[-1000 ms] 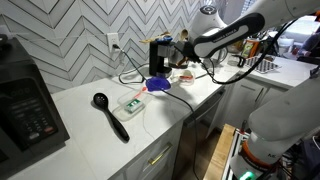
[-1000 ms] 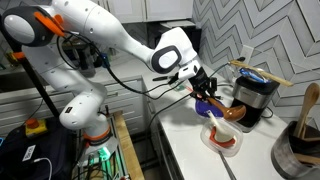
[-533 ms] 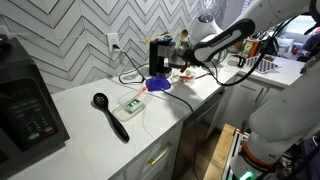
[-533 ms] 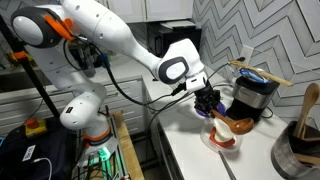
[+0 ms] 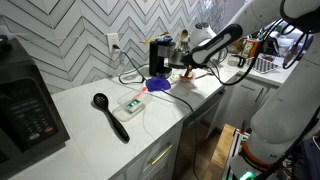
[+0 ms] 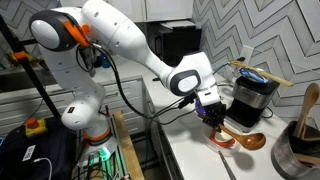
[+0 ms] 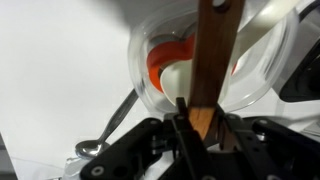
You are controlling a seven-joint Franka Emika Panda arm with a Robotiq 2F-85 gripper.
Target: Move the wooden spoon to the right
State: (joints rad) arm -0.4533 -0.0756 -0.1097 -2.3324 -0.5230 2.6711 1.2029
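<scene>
There are several wooden spoons (image 6: 245, 141), one black spoon (image 5: 111, 116), one small white box (image 5: 131, 103), one microwave (image 5: 25, 105), one coffee maker (image 6: 252, 98), one clear bowl (image 7: 142, 70), one wall outlet (image 5: 113, 42) and one gripper (image 6: 213, 115).

The wooden spoon (image 6: 243, 141) is showing a reddish-brown in the black gripper (image 6: 213, 115). Beneath the gripper, a clear dish (image 7: 143, 85) is glowing with an orange-red ring against the white counter (image 5: 90, 130). Behind it, the wall tiles (image 5: 70, 40) are running in a pale grey-and-white herringbone. The arm (image 6: 120, 25) is shining white, with one orange joint (image 6: 75, 32) above.
</scene>
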